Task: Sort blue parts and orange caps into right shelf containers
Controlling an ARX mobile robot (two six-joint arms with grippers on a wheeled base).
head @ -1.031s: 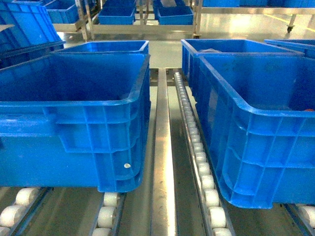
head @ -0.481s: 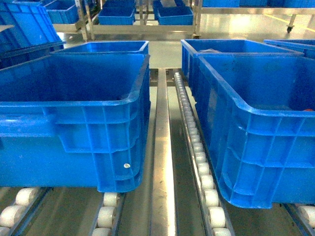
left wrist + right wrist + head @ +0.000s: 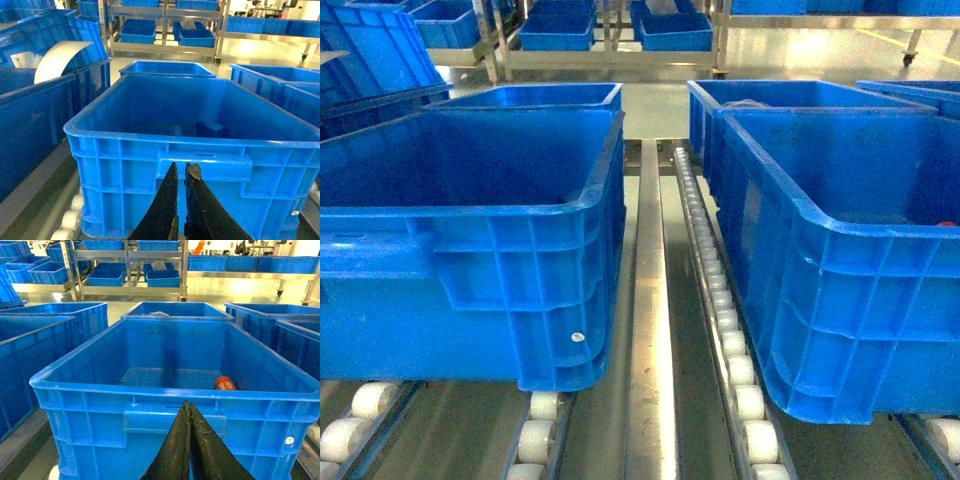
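Two large bright-blue crates stand side by side on the roller track, the left crate (image 3: pixel 520 215) and the right crate (image 3: pixel 840 240). Neither gripper shows in the head view. In the left wrist view a dark blue part (image 3: pixel 210 128) lies on the floor of the crate (image 3: pixel 150 142) ahead. My left gripper (image 3: pixel 183 167) hangs in front of its near handle, shut with only a hairline gap and holding nothing. In the right wrist view an orange cap (image 3: pixel 225 384) lies in the crate (image 3: pixel 150 392), near its front right. My right gripper (image 3: pixel 188 404) is shut and empty, just short of that crate's handle.
White rollers (image 3: pixel 720 300) and a steel rail (image 3: pixel 650 300) run between the crates. More blue crates (image 3: pixel 540 95) stand behind them. Metal racks holding smaller blue bins (image 3: pixel 560 30) line the back. A curved white sheet (image 3: pixel 57 60) sticks out of a crate at the left.
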